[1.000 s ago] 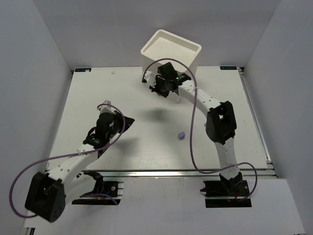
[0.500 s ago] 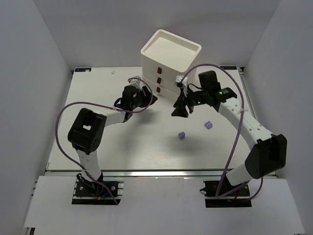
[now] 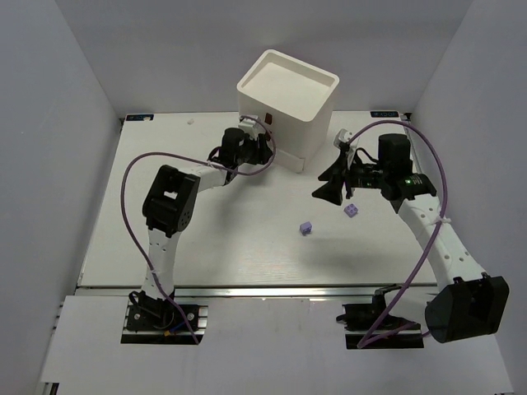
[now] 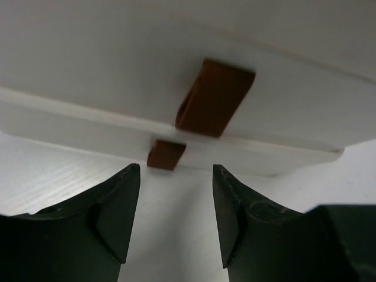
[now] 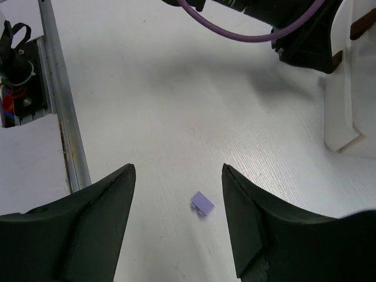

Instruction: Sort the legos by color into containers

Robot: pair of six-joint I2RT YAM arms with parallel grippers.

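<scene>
The containers are drawers in a white cabinet at the back centre, with red-brown pulls on their fronts. My left gripper is open right at the drawer fronts. In the left wrist view its open jaws sit just below the lower pull and hold nothing. Two lavender legos lie on the table, one in the middle and one further right. My right gripper hovers open above the table, and one lavender lego shows between its fingers, untouched.
The cabinet's corner, its lowest drawer sticking out slightly, stands at the right of the right wrist view. The left arm and its purple cable cross the top there. A metal rail marks the table's edge.
The left arm swung from the near left up to the cabinet's drawers. The right arm left the cabinet for the table's right half. Both grippers opened. A second lavender lego is now in full view on the table.
</scene>
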